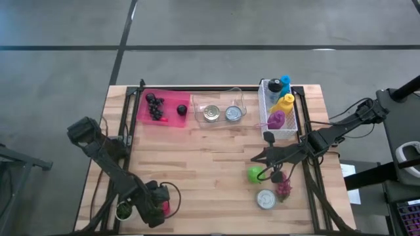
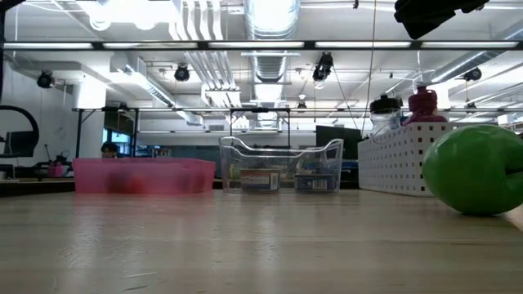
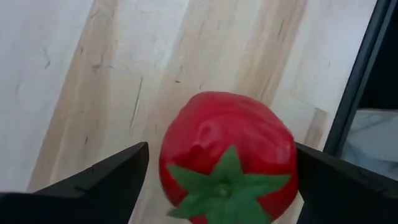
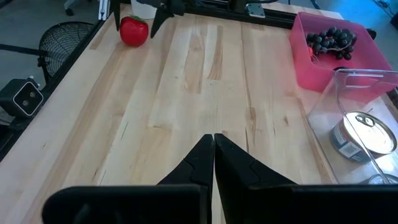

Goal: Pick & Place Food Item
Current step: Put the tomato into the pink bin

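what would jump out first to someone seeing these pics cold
The red tomato at the table's near left corner, framed between the open fingers of the left gripper, which are not closed on it. Next, the bright green apple on the right side of the table beside the shut right gripper. Along the far edge stands a pink bin holding dark grapes.
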Action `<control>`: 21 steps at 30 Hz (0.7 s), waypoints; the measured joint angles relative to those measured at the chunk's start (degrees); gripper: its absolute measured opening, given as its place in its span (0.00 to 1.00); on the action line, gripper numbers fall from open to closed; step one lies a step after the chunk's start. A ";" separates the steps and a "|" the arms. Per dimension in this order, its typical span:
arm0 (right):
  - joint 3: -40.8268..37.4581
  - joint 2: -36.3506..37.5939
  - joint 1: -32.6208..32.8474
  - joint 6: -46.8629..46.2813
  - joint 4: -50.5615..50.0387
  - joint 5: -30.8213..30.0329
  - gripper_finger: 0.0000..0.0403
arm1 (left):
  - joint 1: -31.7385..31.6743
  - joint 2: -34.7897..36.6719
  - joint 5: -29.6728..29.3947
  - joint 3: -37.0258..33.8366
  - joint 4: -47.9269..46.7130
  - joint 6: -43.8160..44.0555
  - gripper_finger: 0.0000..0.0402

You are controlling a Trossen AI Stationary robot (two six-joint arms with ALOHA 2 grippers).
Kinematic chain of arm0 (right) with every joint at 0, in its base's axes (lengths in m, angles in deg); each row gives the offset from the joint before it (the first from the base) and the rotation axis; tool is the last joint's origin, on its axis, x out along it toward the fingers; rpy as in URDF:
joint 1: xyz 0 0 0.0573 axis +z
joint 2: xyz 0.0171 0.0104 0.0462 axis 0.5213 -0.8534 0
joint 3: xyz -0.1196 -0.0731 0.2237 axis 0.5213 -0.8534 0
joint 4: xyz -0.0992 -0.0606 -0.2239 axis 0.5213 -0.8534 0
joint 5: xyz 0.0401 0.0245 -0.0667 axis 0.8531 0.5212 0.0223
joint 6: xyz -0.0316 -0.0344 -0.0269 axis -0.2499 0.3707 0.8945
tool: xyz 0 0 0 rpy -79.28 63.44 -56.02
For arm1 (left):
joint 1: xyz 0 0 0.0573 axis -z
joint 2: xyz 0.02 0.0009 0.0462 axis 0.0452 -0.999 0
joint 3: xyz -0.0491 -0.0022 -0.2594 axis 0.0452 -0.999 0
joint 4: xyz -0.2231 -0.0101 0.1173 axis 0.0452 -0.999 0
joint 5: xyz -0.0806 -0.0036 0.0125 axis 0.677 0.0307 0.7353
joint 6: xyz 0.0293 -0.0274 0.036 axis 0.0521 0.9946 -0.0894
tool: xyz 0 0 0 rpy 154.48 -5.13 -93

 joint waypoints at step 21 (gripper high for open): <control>0.00 0.00 0.00 0.01 0.00 0.00 0.02 | -1.92 0.09 -0.82 -3.69 4.45 2.72 0.96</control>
